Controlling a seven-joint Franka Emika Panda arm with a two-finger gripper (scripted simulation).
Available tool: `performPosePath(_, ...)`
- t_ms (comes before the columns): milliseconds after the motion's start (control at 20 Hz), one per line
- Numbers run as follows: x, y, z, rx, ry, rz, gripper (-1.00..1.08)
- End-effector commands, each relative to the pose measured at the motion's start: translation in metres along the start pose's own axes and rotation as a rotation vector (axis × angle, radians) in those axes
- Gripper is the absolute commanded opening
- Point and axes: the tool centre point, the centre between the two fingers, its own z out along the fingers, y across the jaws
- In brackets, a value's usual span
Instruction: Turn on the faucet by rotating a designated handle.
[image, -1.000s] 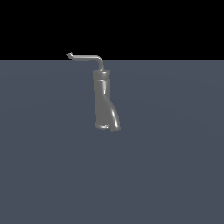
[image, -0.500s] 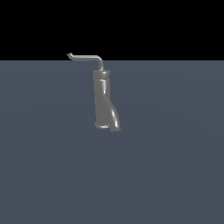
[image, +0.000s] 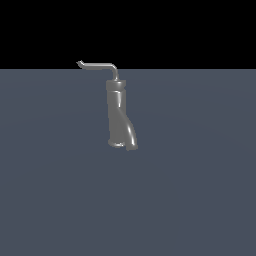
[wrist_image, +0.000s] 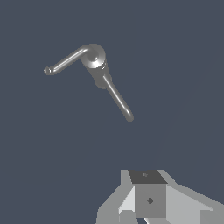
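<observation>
only the wrist view shows any of the robot, and only a part of its hand (wrist_image: 151, 199). it is built of flat-faced, angular blocks in pale and mid grey. a darker grey square block sits in the middle, with a small dark diamond mark on its face and a near-black top. lighter grey slabs slope away on both sides.

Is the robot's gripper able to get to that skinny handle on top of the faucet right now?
Probably yes. In the wrist view only the faucet's spout lies between the gripper and the handle; bare floor shows around it. The handle sticks out free from the faucet, untouched. The gripper is still apart from it.
</observation>
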Motion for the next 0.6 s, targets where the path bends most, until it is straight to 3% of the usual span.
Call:
performPosePath(0, 0.014, -0.009, 0.005, 0.007, -0.004, 0.058, -1.0)
performPosePath(550, 0.07, -0.052, 0.037, 0.017, -0.021, 0.312, -1.0)
